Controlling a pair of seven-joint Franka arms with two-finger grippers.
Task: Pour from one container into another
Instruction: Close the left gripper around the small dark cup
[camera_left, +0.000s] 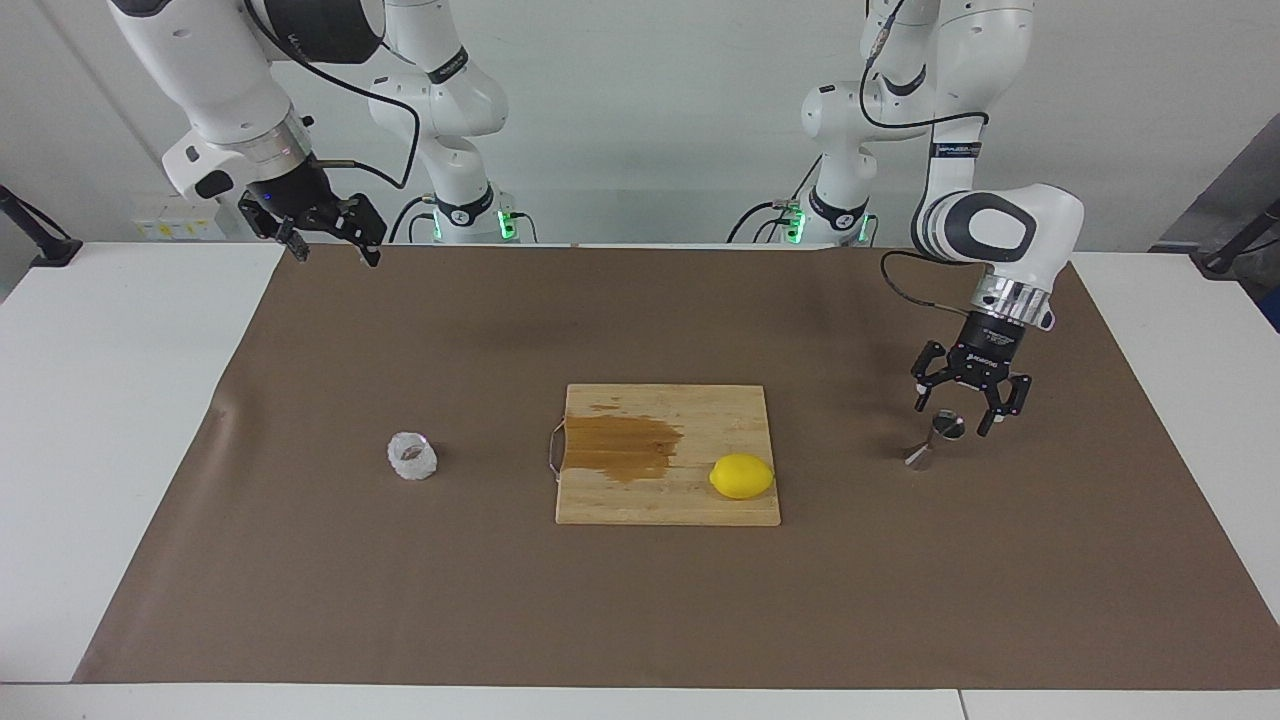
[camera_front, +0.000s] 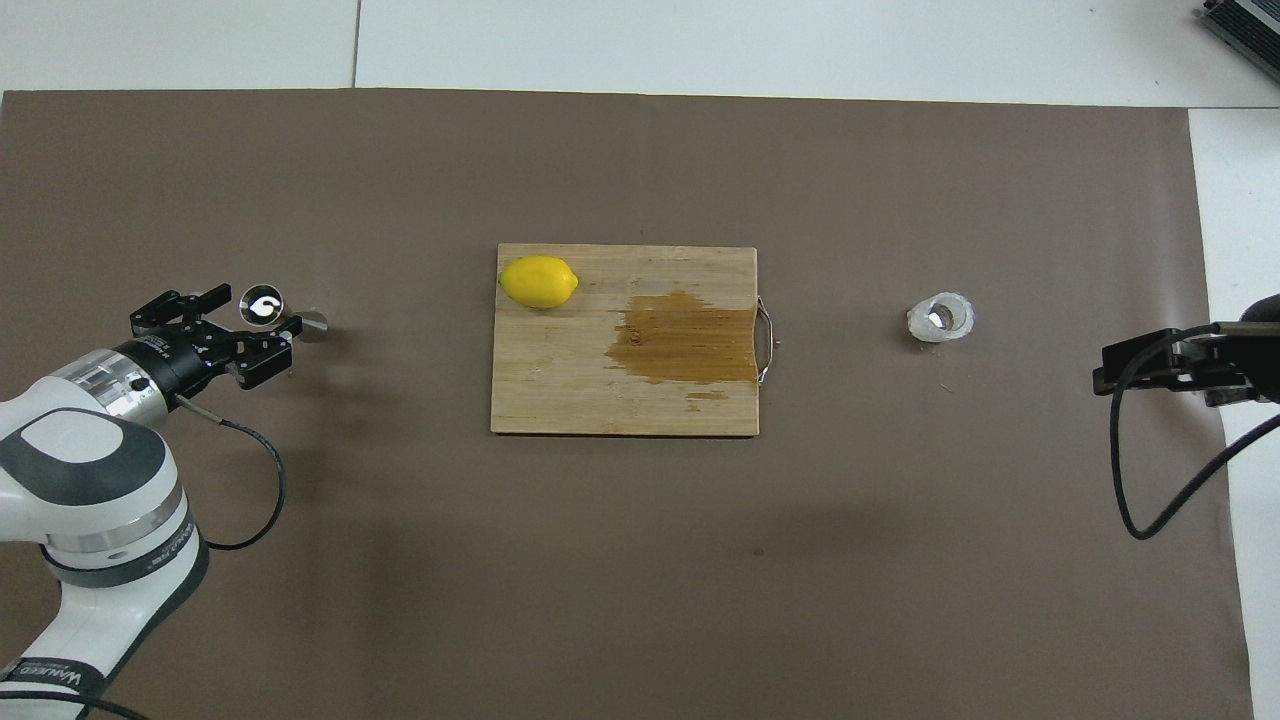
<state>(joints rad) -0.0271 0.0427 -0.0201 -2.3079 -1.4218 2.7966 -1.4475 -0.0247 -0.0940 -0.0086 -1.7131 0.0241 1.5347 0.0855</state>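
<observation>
On the brown mat (camera_left: 400, 600) that covers the table, a wooden cutting board (camera_left: 690, 500) sits at the centre and serves as the landmark; it carries a dark wet stain and a lemon (camera_left: 741, 476) at the corner toward the left arm's end and away from the robots. Well apart from the board toward the left arm's end stands the steel jigger (camera_left: 935, 439), upright on its lower cone. Well apart from the board toward the right arm's end sits the clear faceted glass cup (camera_left: 412, 456), untouched. The left gripper (camera_left: 958, 407) hangs just over the jigger's top with its fingers spread wide to either side of the rim, holding nothing. The right gripper (camera_left: 330, 243) waits over the mat's edge at the right arm's end, also spread and empty. The jigger looks narrow-waisted and top-heavy, so one finger arriving first, or a descent slightly off centre, could likely tip it over or slide it away.
</observation>
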